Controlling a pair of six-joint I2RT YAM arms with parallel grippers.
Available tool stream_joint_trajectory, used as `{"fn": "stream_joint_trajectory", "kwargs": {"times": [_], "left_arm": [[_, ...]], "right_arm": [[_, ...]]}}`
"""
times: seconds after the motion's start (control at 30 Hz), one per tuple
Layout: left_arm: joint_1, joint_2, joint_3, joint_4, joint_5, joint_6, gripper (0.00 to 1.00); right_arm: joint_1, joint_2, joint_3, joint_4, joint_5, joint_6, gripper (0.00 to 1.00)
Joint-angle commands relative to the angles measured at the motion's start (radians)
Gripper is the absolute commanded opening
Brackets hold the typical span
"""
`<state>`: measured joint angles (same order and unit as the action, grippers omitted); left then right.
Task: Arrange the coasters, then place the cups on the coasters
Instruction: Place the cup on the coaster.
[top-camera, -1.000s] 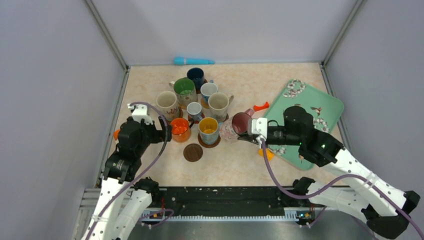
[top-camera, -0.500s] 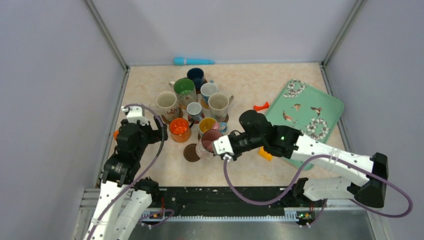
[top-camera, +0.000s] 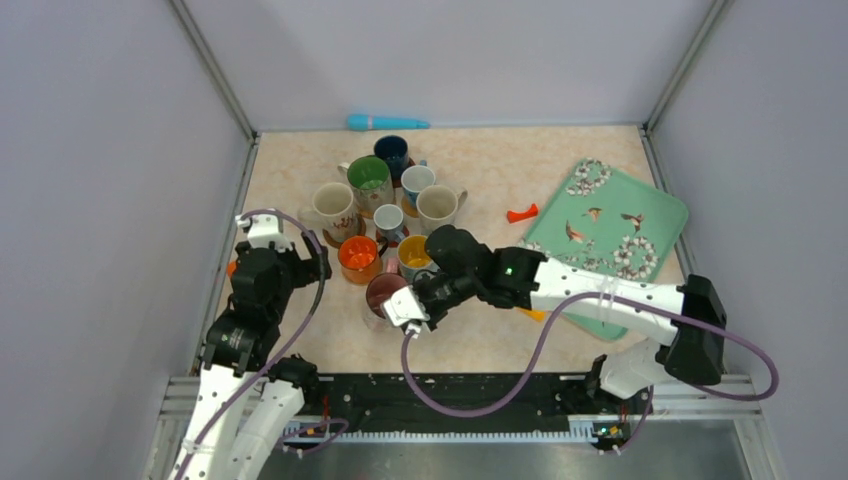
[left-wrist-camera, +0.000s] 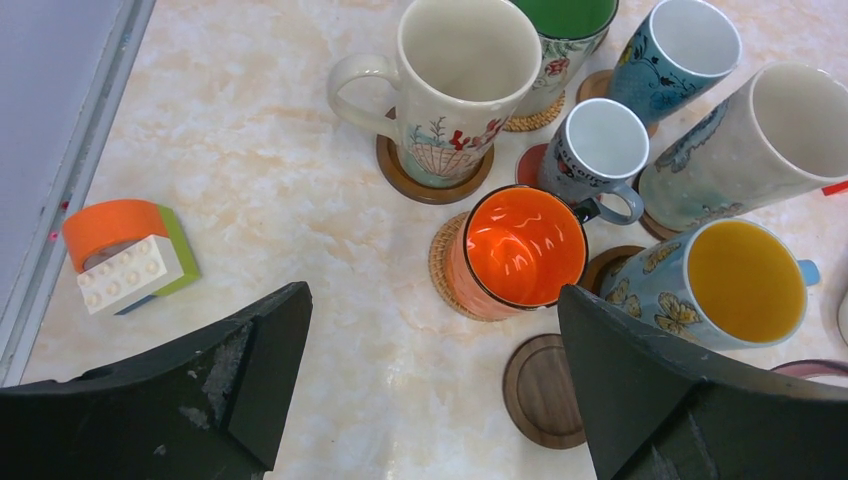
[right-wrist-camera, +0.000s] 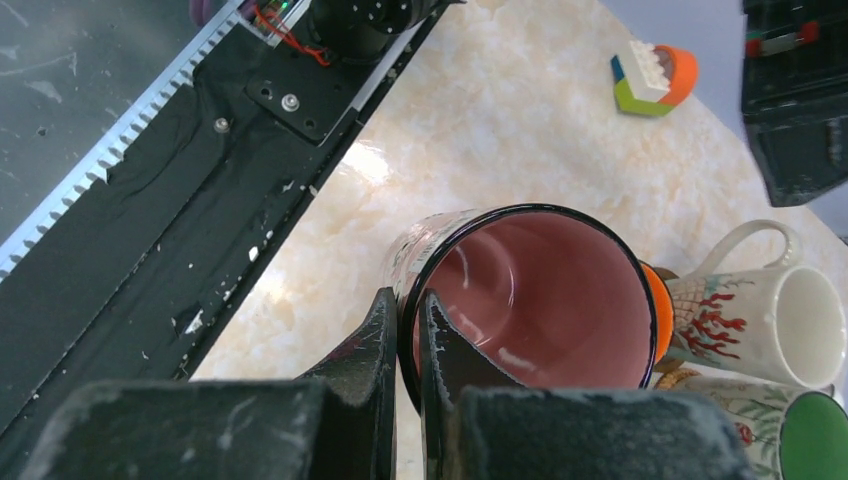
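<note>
Top external view, nearest the arm bases: the right gripper (top-camera: 405, 308) reaches leftward across the table (top-camera: 500, 330), its fingers clenched on the rim of a pink mug (top-camera: 385, 295). The mug sits at the front of the group of cups and hides the spot below it.

Right wrist view: one finger lies outside the mug wall and one inside, pinching the thin dark rim of the pink mug (right-wrist-camera: 545, 300). The mug looks tilted, its mouth turned toward the camera.

Left wrist view: the left gripper (left-wrist-camera: 435, 300) hovers with fingers spread wide, holding nothing. Just beyond them lies a bare coaster (left-wrist-camera: 543, 390), dark and round, with no cup on it. It seems the pink mug is held above it, not yet set down.

Behind the coaster stand an orange mug (left-wrist-camera: 525, 245) and a yellow mug (left-wrist-camera: 745, 280), each on its own coaster. Farther back stand a cream mug (left-wrist-camera: 468, 60) and more cups, packed close.

To judge by its look, the mug is glazed ceramic: stiff, fairly heavy, slick and breakable. A rim pinch can let it swing or slip. It likely needs levelling and a gentle lowering, clear of the close neighbours. The handle or a grip across the body would be steadier.
</note>
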<state>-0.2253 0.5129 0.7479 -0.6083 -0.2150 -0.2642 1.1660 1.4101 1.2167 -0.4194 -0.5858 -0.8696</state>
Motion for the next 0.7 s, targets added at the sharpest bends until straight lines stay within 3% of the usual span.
{"fn": "stream_joint_trajectory", "kwargs": {"times": [0.0,0.67], "left_arm": [[-0.003,-0.016,0.031,0.016,-0.042,-0.015,0.99],[-0.003,-0.016,0.034,0.000,-0.103,-0.031,0.99]], "right_arm": [[0.015,0.031,0.101,0.105,-0.061,-0.087,0.00],[0.005,0.243,0.230,-0.005,-0.020,-0.188,0.00]]}}
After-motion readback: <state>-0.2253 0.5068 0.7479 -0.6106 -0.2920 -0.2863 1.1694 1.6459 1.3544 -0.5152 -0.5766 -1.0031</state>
